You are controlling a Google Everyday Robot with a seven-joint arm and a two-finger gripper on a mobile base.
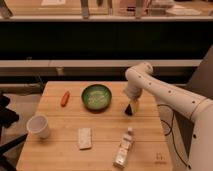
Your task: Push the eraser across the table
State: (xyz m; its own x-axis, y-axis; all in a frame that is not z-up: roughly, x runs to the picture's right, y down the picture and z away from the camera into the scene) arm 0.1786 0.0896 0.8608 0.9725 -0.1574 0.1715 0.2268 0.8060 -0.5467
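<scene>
My gripper (131, 107) hangs from the white arm (165, 94) and points down at the right side of the light wooden table (60, 120), right of the green bowl (96, 96). A small dark block, the eraser (128, 111), shows at the gripper's tip and is partly hidden by it. I cannot tell whether the gripper touches it.
A red-orange carrot-like object (64, 98) lies left of the bowl. A white cup (39, 126) stands at the front left. A pale grey-white pad (84, 138) lies at the front middle, and a bottle (124, 147) lies on its side in front of the gripper.
</scene>
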